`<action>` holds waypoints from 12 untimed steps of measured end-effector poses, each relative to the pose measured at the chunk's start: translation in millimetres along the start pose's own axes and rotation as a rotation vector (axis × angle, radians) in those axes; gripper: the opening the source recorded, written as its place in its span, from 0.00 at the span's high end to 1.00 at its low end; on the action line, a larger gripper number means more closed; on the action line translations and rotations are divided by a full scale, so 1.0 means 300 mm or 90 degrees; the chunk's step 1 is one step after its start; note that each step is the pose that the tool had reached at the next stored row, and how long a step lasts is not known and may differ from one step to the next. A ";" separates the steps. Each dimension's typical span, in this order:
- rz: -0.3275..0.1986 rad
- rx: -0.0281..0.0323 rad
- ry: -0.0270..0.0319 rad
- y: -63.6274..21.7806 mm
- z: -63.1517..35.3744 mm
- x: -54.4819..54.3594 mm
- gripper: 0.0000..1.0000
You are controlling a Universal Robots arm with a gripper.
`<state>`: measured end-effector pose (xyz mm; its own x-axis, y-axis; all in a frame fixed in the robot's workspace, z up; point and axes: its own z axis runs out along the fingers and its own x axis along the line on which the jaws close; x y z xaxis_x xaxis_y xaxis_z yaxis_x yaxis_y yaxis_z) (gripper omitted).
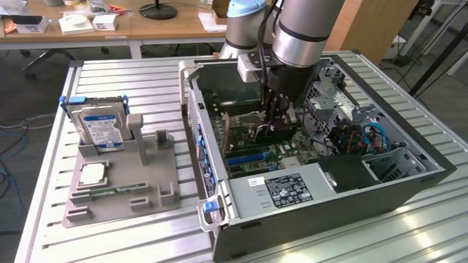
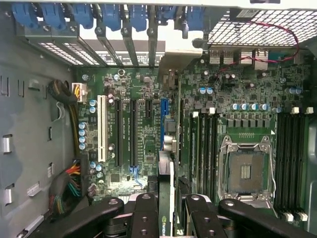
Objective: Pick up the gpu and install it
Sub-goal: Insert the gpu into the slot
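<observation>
Black jointed fingers (image 2: pixel 145 214) clamped on gpu (image 2: pixel 165 220): thin flat card, edge-on, upright above green motherboard (image 2: pixel 148 94) near blue slot (image 2: pixel 163 116), inside open dark metal case (image 1: pixel 343 200) on ribbed aluminium tabletop (image 1: pixel 131 76)

The arm (image 1: pixel 307 27) runs out past the top edge of the exterior view, and the bench (image 1: pixel 131 76) is cut off at the bottom edge. Inside the case (image 1: pixel 409 181), the gripper (image 1: pixel 272 127) covers the upper part of the gpu (image 1: pixel 289 134). The card's lower edge is lost among the board parts, so contact with a slot cannot be told. In the wrist view the gpu (image 2: pixel 166 178) shows edge-on, its held end cut off by the picture's edge along with the gripper (image 2: pixel 172 198). Print on the hard drive (image 1: pixel 102 129) is too small to read.
</observation>
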<state>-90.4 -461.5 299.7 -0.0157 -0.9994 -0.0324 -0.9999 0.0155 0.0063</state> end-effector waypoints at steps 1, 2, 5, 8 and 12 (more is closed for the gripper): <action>0.000 0.0000 0.0002 0.001 0.003 0.000 0.74; 0.000 0.0001 -0.0001 0.005 0.004 0.000 0.74; 0.000 0.0000 0.0000 0.006 0.003 0.000 0.74; 0.000 0.0000 0.0000 0.006 0.003 0.000 0.74; 0.000 0.0000 0.0000 0.012 0.004 0.000 0.74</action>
<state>-94.1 -461.5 298.7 -0.0158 -0.9994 -0.0323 -0.9999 0.0156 0.0063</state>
